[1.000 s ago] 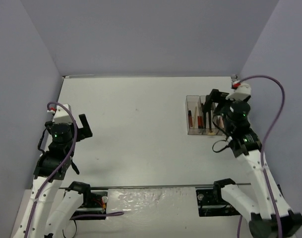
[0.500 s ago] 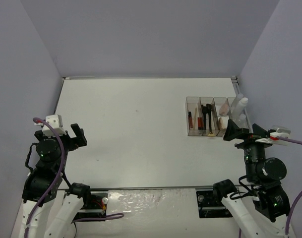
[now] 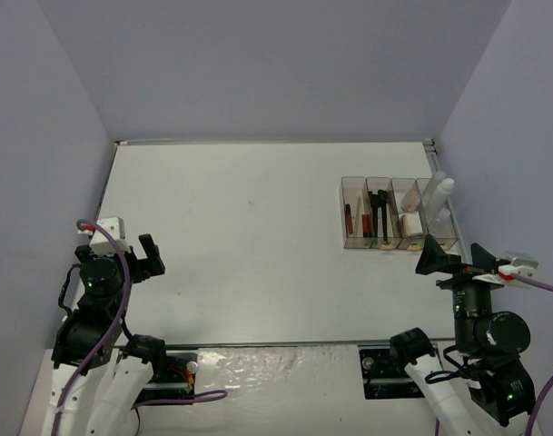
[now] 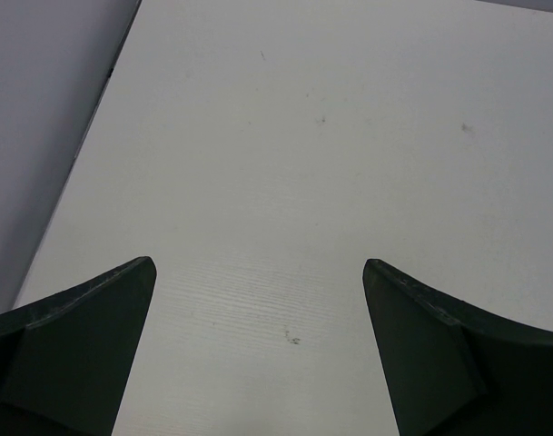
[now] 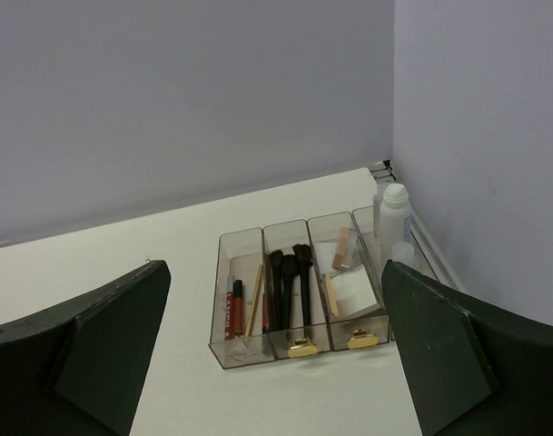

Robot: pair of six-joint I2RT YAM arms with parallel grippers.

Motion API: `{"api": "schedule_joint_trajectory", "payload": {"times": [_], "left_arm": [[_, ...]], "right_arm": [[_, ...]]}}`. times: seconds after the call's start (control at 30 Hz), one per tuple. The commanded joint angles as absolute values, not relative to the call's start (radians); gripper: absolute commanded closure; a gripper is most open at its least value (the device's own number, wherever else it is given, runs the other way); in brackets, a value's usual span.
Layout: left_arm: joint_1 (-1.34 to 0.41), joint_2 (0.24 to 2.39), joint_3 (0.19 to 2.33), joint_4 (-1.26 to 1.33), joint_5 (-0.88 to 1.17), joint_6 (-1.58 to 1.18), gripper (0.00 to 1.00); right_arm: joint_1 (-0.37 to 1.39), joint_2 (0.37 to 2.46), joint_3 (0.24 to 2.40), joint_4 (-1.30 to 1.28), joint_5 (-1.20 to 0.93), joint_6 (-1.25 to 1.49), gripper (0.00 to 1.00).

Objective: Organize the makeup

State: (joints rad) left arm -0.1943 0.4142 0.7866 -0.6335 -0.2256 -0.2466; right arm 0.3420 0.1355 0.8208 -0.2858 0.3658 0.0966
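The makeup lies in the organizer by the counter's right edge, straight ahead of my right hand. The brushes run lengthwise away from it. The right hand is nearer, spread wide and holding nothing. The left hand, at the near-left corner, is likewise spread and empty.

**Layout: table, rt side**

The organizer sat on the table, far rt, by its rt edge. Compartments L to R: pencils, brushes, cards, then bottles upright in the end slot.
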Motion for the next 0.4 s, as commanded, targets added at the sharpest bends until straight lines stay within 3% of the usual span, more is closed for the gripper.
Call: {"api": "schedule_joint_trajectory", "payload": {"times": [0.0, 0.37], "left_arm": [[-0.189, 0.421, 0.787, -0.561, -0.229, -0.253, 0.03], [-0.189, 0.422, 0.777, -0.554, -0.251, -0.244, 0.03]], "right_arm": [[0.353, 0.176, 0.82, -0.236, 0.378, 0.075, 0.0], [0.353, 0.192, 0.811, -0.238, 0.375, 0.08, 0.0]]}}
